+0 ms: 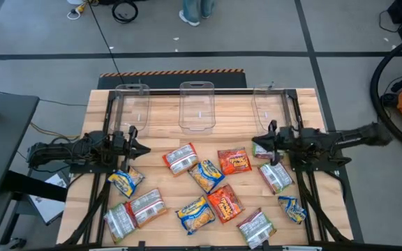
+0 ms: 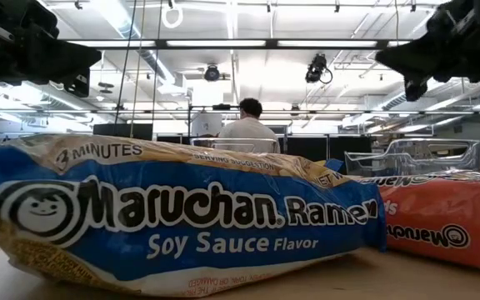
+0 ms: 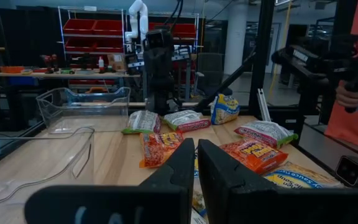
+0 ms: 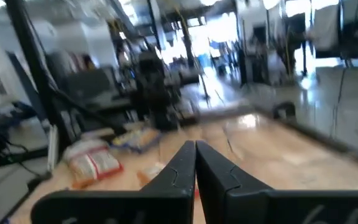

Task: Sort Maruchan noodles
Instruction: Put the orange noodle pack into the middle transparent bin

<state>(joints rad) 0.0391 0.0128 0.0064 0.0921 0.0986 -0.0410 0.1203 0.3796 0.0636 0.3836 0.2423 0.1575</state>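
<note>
Several Maruchan noodle packets lie flat and scattered on the wooden table (image 1: pixel 159 125). Some are yellow-and-blue (image 1: pixel 206 174), some orange-red (image 1: pixel 234 160) and some silvery-white (image 1: pixel 180 158). A yellow-and-blue soy sauce packet (image 2: pixel 182 221) fills the low view, with an orange one (image 2: pixel 444 225) beside it. My left gripper (image 1: pixel 144 148) hovers level over the table's left part, shut and empty (image 3: pixel 196 158). My right gripper (image 1: pixel 255 146) hovers level over the right part, shut and empty (image 4: pixel 196 155), beside a silvery packet (image 1: pixel 265 151).
Three clear plastic bins (image 1: pixel 132 104), (image 1: pixel 197 106), (image 1: pixel 269 103) stand in a row along the table's far edge. Bare wood lies between the bins and the packets. A person (image 2: pixel 248 125) sits in the room beyond the table.
</note>
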